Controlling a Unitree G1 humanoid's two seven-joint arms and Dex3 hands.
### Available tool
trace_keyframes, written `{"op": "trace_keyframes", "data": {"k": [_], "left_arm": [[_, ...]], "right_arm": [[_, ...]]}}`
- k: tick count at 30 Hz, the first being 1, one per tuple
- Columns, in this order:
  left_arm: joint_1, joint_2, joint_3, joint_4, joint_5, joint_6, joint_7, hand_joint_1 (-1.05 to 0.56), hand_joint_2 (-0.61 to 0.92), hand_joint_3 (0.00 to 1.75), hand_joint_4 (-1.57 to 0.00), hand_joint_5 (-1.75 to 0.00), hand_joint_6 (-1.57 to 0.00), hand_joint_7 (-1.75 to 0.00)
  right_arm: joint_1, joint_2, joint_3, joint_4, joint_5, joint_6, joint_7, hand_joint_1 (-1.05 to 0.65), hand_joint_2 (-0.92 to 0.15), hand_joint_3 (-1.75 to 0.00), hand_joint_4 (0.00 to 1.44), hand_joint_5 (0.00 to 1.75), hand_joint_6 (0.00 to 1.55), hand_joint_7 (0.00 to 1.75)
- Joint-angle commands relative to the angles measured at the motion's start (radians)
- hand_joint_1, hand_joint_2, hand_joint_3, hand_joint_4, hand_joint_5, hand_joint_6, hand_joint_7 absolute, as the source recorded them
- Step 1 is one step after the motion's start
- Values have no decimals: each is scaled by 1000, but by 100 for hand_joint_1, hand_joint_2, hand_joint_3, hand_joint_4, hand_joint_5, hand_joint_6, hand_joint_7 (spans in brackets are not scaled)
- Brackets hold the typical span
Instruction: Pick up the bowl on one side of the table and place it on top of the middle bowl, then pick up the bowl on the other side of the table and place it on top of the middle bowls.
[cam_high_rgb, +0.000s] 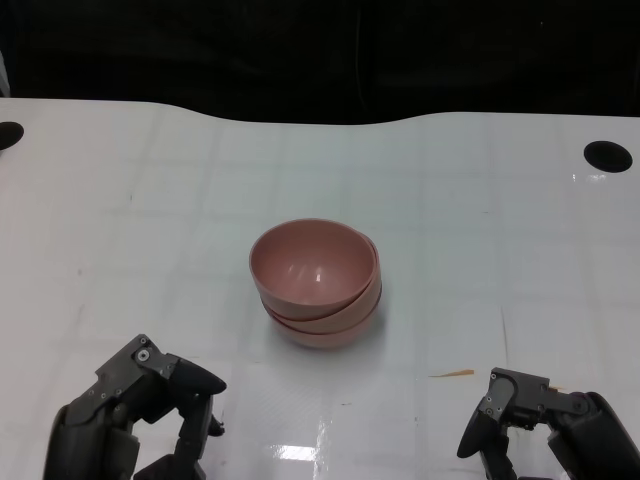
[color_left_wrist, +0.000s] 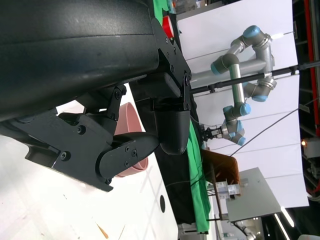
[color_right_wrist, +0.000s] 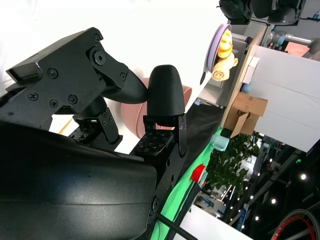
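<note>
A stack of pink bowls (cam_high_rgb: 316, 280) stands in the middle of the white table (cam_high_rgb: 470, 220); the top bowl sits nested and slightly tilted. My left hand (cam_high_rgb: 140, 415) hovers at the near left edge, well short of the stack, holding nothing, fingers closed. My right hand (cam_high_rgb: 540, 425) is at the near right, also empty with fingers closed. In the left wrist view the pink bowls (color_left_wrist: 131, 117) show behind the empty fingers (color_left_wrist: 127, 152). The right wrist view shows the pink bowls (color_right_wrist: 135, 122) beyond its empty fingers (color_right_wrist: 164, 92).
Two round black holes (cam_high_rgb: 607, 155) (cam_high_rgb: 8, 134) sit near the table's far corners. A small orange mark (cam_high_rgb: 452, 373) lies on the table right of the stack. Beyond the curved far edge is dark background.
</note>
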Motion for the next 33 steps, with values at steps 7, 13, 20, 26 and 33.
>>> {"op": "trace_keyframes", "data": {"k": [7, 13, 20, 26, 33], "left_arm": [[-18, -53, -5, -32, -127, 157, -33, -19, 49, 116, -82, -174, -75, -155], [-21, -75, -2, -52, -228, 252, -89, -16, 47, 119, -85, -174, -77, -158], [-32, -95, 20, -33, -268, 280, -136, -16, 44, 125, -91, -175, -83, -155], [-26, -110, 39, -23, -296, 326, -157, -16, 42, 126, -92, -175, -84, -154], [-25, -117, 58, -16, -314, 349, -188, -16, 39, 128, -91, -175, -85, -152]], "right_arm": [[7, -9, -7, 0, 23, -3, 9, -21, -55, -119, 88, 175, 80, 141], [10, -12, -8, 1, 37, -10, 19, -23, -54, -118, 88, 175, 81, 141], [14, -12, -10, -1, 44, -8, 30, -23, -54, -117, 88, 175, 80, 141], [20, -15, -11, -4, 71, 0, 45, -23, -54, -117, 88, 175, 80, 141], [15, -14, -18, 2, 66, -4, 45, -23, -54, -118, 88, 174, 81, 141]]}}
